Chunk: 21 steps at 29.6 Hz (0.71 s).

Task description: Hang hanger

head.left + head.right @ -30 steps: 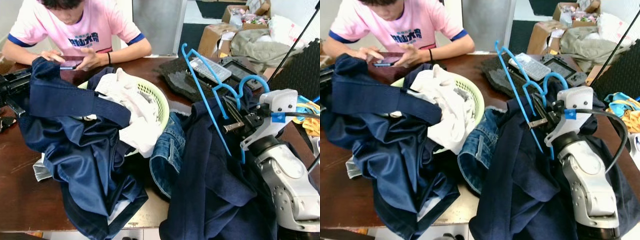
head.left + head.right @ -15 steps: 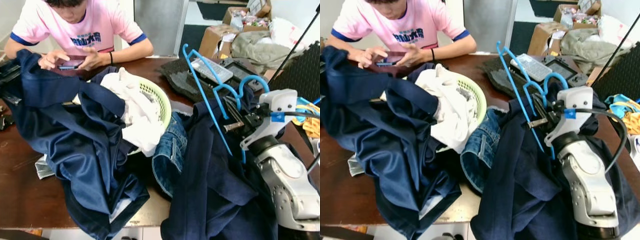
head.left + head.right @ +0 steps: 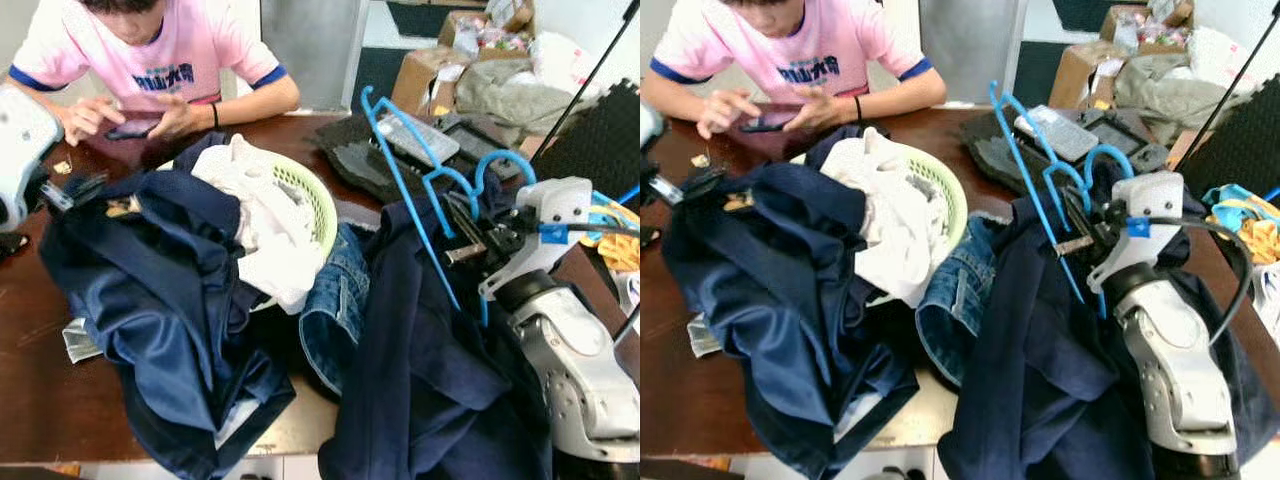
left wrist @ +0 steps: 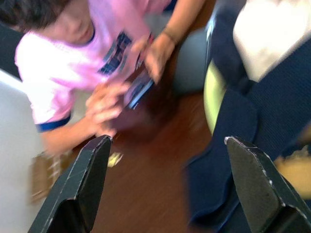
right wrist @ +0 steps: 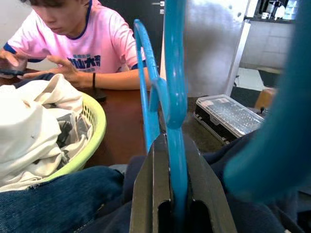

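Observation:
My right gripper [image 3: 468,238] is shut on the stem of a blue plastic hanger [image 3: 408,185], which it holds upright above the table's right side. In the right wrist view the hanger [image 5: 170,87] sits clamped between the fingers. A navy garment [image 3: 430,370] is draped around the hanger's lower part and under my right arm. My left gripper [image 3: 75,190] is at the table's left edge, open, with nothing between its fingers [image 4: 87,179]. Just beside it lies a second navy garment [image 3: 160,290], heaped against the basket.
A green laundry basket [image 3: 322,205] holds white clothes [image 3: 255,205]. Jeans [image 3: 335,300] lie between the two navy garments. Across the brown table [image 3: 40,390] a person in a pink shirt [image 3: 165,55] handles a phone. A black case and clear-lidded plastic box lie behind the hanger, boxes beyond.
The left navy garment, held stretched out to the left before, has slumped into a heap. My left gripper now stands open beside it. The right gripper and hanger have hardly moved.

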### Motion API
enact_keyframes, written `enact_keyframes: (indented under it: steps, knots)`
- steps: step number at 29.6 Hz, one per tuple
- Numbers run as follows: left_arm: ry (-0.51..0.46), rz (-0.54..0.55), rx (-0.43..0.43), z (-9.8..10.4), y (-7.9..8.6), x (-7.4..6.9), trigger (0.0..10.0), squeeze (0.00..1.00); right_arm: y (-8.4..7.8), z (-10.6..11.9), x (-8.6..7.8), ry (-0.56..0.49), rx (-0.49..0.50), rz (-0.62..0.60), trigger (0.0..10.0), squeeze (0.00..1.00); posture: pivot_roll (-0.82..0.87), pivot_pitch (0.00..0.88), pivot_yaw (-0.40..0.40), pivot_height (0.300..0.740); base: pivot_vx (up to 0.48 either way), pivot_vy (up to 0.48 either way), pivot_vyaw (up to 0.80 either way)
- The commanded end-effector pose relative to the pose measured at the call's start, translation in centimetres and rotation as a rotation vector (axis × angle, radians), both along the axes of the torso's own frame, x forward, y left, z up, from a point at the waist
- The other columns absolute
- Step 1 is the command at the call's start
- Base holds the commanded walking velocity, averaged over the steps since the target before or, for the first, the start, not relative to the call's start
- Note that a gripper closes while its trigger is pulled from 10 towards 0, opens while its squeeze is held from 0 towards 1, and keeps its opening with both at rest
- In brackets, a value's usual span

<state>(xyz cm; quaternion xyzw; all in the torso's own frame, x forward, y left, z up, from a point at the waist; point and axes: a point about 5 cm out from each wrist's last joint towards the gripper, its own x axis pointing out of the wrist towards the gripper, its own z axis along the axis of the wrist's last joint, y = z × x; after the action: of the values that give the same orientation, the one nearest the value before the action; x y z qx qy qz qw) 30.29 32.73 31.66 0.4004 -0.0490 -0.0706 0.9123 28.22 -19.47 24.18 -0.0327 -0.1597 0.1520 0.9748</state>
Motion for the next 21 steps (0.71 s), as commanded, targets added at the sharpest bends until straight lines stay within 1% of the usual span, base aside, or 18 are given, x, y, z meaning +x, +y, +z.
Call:
enact_keyframes:
  steps: [1,2,3,4,5,6,7,8,9,11,12,13,15,16,17,18,20,21]
  knots:
    - [-0.023,-0.014,0.036,2.0,0.0,-0.9,10.0,1.00,0.0,-0.4,0.0,0.014,0.000,0.008,10.0,0.00,0.14,0.181,-0.044,0.740,0.000,0.000,0.00]
    - [-0.064,-0.098,-0.044,3.5,-1.1,-1.4,10.0,1.00,0.0,-0.4,0.0,0.015,-0.002,0.010,10.0,0.00,0.15,0.178,-0.046,0.740,0.000,0.000,0.00]
    - [-0.064,-0.241,-0.110,4.5,-2.7,-2.1,10.0,0.47,0.1,-0.4,0.1,0.015,-0.003,0.012,10.0,0.00,0.15,0.174,-0.049,0.740,0.000,0.000,0.00]
    - [-0.040,-0.360,-0.135,4.8,-4.0,-2.8,10.0,0.10,0.1,-0.4,0.1,0.015,-0.003,0.013,10.0,0.00,0.15,0.172,-0.048,0.740,0.000,0.000,0.00]
    - [-0.004,-0.427,-0.127,4.5,-4.6,-3.1,10.0,0.00,0.1,-0.4,0.2,0.015,-0.003,0.014,10.0,0.00,0.15,0.172,-0.048,0.740,0.000,0.000,0.00]
    - [-0.004,-0.427,-0.127,4.5,-4.6,-3.1,10.0,0.00,0.1,-0.4,0.2,0.015,-0.003,0.014,10.0,0.00,0.15,0.172,-0.048,0.740,0.000,0.000,0.00]
    - [0.042,-0.428,-0.097,3.7,-4.7,-3.0,10.0,0.00,0.2,-0.4,0.2,0.013,-0.004,0.016,10.0,0.00,0.15,0.172,-0.048,0.740,0.000,0.000,0.00]
    - [0.076,-0.395,-0.062,2.9,-4.3,-2.6,10.0,0.00,0.2,-0.3,0.2,0.011,-0.004,0.017,10.0,0.00,0.15,0.166,-0.049,0.740,0.000,0.000,0.00]
    - [0.076,-0.395,-0.062,2.9,-4.3,-2.6,10.0,0.00,0.2,-0.3,0.2,0.011,-0.004,0.017,10.0,0.00,0.15,0.166,-0.049,0.740,0.000,0.000,0.00]
    - [0.164,-0.310,-0.060,0.7,-2.8,-2.0,10.0,0.00,0.2,-0.3,0.3,0.009,-0.003,0.017,10.0,0.00,0.15,0.166,-0.048,0.740,0.000,0.000,0.00]
    - [0.164,-0.310,-0.060,0.7,-2.8,-2.0,10.0,0.00,0.2,-0.3,0.3,0.009,-0.003,0.017,10.0,0.00,0.15,0.166,-0.048,0.740,0.000,0.000,0.00]
    - [0.184,-0.288,-0.070,0.2,-2.3,-1.9,10.0,0.00,0.3,-0.3,0.3,0.009,-0.003,0.017,10.0,0.00,0.15,0.166,-0.048,0.740,0.000,0.000,0.00]
    - [0.187,-0.186,-0.158,-1.1,-0.2,-1.5,10.0,0.00,0.1,-0.3,0.2,0.010,-0.006,0.013,10.0,0.00,0.14,0.174,-0.050,0.740,0.000,0.000,0.00]
    - [0.161,-0.109,-0.218,-1.3,1.1,-1.5,10.0,0.00,-0.1,-0.3,0.1,0.011,-0.009,0.008,10.0,0.00,0.14,0.177,-0.052,0.740,0.000,0.000,0.00]
    - [0.161,-0.109,-0.218,-1.3,1.1,-1.5,10.0,0.00,-0.1,-0.3,0.1,0.011,-0.009,0.008,10.0,0.00,0.14,0.177,-0.052,0.740,0.000,0.000,0.00]
    - [0.093,0.006,-0.365,-1.5,3.2,-1.6,10.0,0.00,-0.3,-0.3,0.0,0.013,-0.011,0.003,10.0,0.00,0.14,0.181,-0.053,0.740,0.000,0.000,0.00]
    - [0.093,0.006,-0.365,-1.5,3.2,-1.6,10.0,0.00,-0.3,-0.3,0.0,0.013,-0.011,0.003,10.0,0.00,0.14,0.181,-0.053,0.740,0.000,0.000,0.00]
    - [0.069,0.037,-0.438,-1.6,3.9,-1.7,10.0,0.00,-0.3,-0.3,0.0,0.013,-0.011,0.002,10.0,0.00,0.14,0.181,-0.053,0.740,0.000,0.000,0.00]
